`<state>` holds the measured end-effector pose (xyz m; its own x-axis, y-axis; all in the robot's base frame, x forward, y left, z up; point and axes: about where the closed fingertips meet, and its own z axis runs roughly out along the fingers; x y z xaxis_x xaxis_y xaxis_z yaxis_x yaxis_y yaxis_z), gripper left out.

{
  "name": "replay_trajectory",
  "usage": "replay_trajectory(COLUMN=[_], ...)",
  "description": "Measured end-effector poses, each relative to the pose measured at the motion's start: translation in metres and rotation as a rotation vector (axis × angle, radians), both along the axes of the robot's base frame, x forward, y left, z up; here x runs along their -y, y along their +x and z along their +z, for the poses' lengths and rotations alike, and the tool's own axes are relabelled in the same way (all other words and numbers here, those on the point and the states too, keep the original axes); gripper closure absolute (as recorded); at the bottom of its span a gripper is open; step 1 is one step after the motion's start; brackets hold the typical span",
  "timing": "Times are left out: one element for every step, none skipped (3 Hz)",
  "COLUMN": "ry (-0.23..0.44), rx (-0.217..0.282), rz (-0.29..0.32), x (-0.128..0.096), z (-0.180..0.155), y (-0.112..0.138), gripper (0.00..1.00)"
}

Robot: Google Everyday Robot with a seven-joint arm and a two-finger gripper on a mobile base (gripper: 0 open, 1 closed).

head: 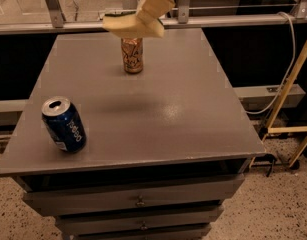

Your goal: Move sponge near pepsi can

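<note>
My gripper (149,13) hangs in the air over the far middle of the grey table (193,109), high up and nearer the camera than the gold-brown can. It is shut on the sponge (122,26), which shows pale yellow foam with a dark green top edge and sticks out to the left of the fingers. The pepsi can (64,124) is dark blue with white lettering and a silver top. It stands upright near the table's front left corner, far from the sponge. The sponge's shadow lies on the table's middle.
A gold-brown can (132,55) stands upright at the far middle of the table, partly hidden behind the held sponge. Drawers (138,200) sit below the table's front edge. A metal rail (233,20) runs behind the table. A yellow frame (288,99) stands at the right.
</note>
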<state>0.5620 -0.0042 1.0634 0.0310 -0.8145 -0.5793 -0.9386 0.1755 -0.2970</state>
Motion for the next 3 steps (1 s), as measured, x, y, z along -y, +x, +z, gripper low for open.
replay_trajectory(ry=[0.061, 0.164, 0.205], rx=[0.041, 0.088, 0.105], rz=[0.082, 0.163, 0.168], x=[-0.014, -0.019, 0.003], z=[-0.004, -0.017, -0.018], y=[-0.021, -0.060, -0.075], gripper=[1.00, 1.00, 1.00])
